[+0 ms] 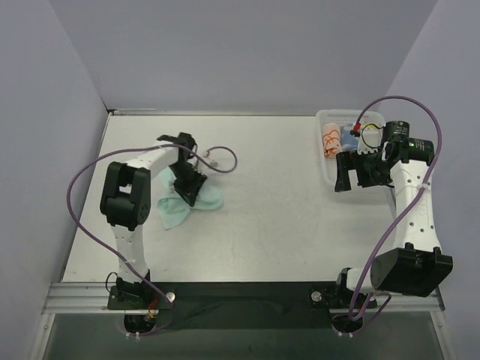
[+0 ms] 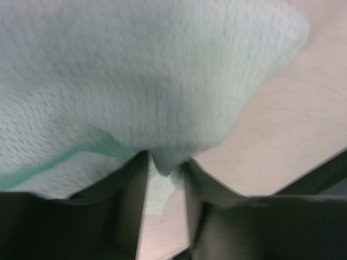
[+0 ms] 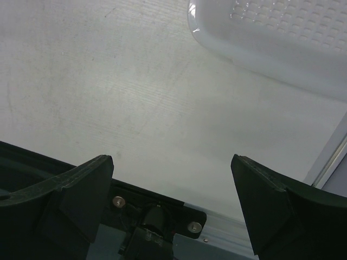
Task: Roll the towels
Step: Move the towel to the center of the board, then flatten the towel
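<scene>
Lets go of mint towel [image 1: 171,211] with left gripper [image 2: 164,162], well left of basket [image 3: 271,49]. Holds right gripper [image 3: 171,160] wide open, empty, just beside basket. Step: spreading the towel out. Next: turn pinched edge over without slipping.

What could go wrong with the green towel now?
1. The left hand pinches only a small fold of the green towel, so it might slip out.
2. The towel lies crumpled, so a roll could come out lopsided.
3. The right hand is open near the basket, too far to help.
</scene>
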`<state>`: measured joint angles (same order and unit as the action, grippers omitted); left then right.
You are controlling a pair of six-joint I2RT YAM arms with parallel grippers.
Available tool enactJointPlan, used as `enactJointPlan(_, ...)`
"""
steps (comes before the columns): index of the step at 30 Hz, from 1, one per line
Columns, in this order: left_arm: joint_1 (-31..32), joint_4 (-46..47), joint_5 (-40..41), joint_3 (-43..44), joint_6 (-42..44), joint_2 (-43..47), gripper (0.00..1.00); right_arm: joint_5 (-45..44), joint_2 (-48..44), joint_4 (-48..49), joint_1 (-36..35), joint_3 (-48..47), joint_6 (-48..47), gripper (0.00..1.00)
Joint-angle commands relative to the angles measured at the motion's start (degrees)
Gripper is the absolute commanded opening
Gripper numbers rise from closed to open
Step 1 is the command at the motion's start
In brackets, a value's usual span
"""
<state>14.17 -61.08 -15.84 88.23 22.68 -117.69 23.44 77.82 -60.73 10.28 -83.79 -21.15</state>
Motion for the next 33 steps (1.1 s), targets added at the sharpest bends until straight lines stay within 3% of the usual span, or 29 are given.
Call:
enactJointPlan(1,7.3,-3.6,-4.8,-6.3,3.1,11.0,0.50,4.2,0.6,-2.5,-0.6,-0.9,-0.5,0.96)
enactJointPlan(3,9.1,-3.5,-6.4,-8.1,2.9,16.4,0.70,5.6,0.8,-2.4,-1.0,-0.4,-0.5,0.93)
enactJointPlan(4,8.8,-3.4,-8.2,-7.9,2.0,17.9,0.71,6.0,1.1,-2.3,-1.4,-0.3,-0.4,0.91)
enactJointPlan(11,5.1,0.5,-8.0,-6.5,0.9,24.3,0.68,7.6,5.0,2.1,-9.8,3.1,3.7,0.71)
enactJointPlan(18,5.2,12.3,-12.1,-14.6,4.7,28.6,0.61,11.1,10.9,7.4,-15.4,5.2,9.5,0.55)
enactJointPlan(24,8.5,22.5,-11.2,-19.2,10.7,30.6,0.70,11.5,14.8,10.2,-16.9,5.3,11.7,0.51)
enactJointPlan(28,11.3,22.9,-9.3,-16.7,11.3,25.7,0.79,11.4,16.0,10.3,-16.9,4.5,12.1,0.51)
enactJointPlan(33,13.9,24.3,-6.8,-13.3,11.0,18.9,0.81,10.0,15.3,10.0,-17.0,4.6,12.0,0.52)
